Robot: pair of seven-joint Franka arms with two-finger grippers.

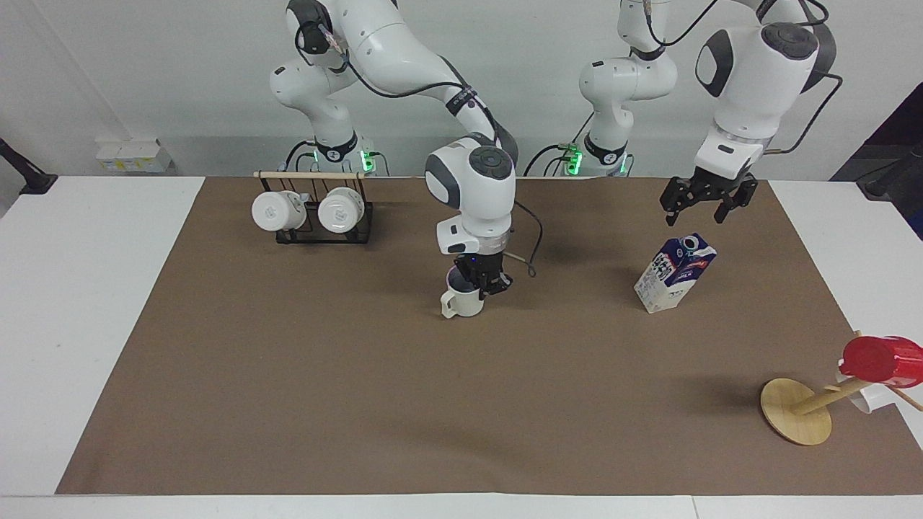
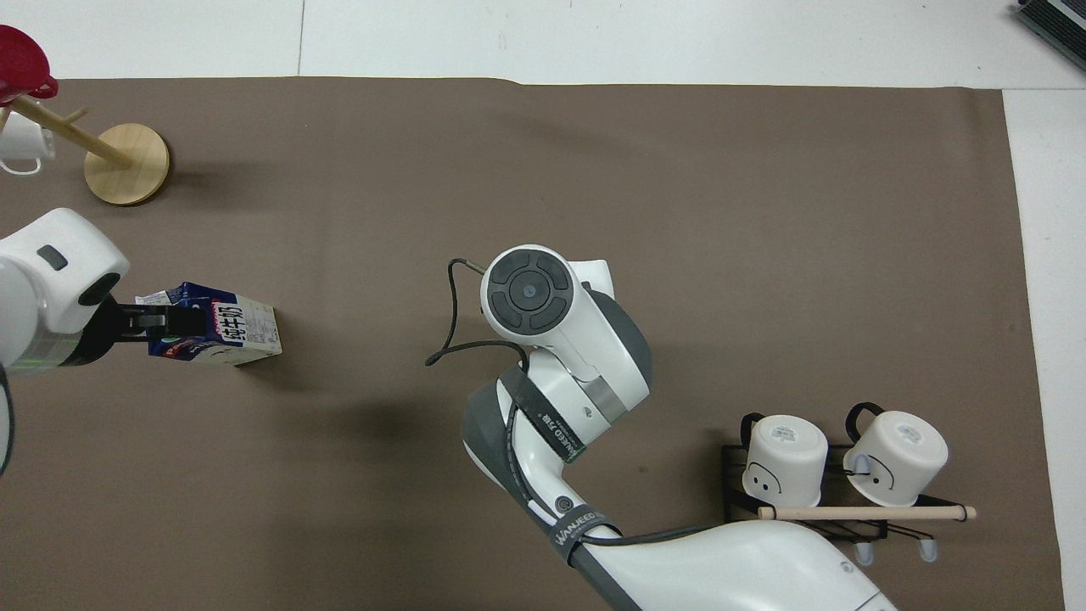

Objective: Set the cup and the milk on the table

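Gripping the cup [image 1: 461, 303] by its rim, right gripper [image 1: 481, 285] fingers closed, mid-surface [image 1: 288, 375]. Left gripper [image 1: 709, 205] hovers over the milk [image 1: 674, 272] (upright, toward the left arm's edge), fingers spread wide, holding nothing.

The cup [image 1: 463, 303] is creamy white with pale purple inside. The milk [image 1: 674, 273] is white at the bottom with black print, dark blue on top, with a red band. The table [image 1: 86, 303] is white with a brown sheet [image 1: 360, 389]. Two white mugs [image 1: 310, 210] hang on a black rack [image 1: 324, 234]. A red cup [image 1: 880, 359] sits on a light wooden stand [image 1: 797, 411]. Both arms are white and grey, with black grippers.
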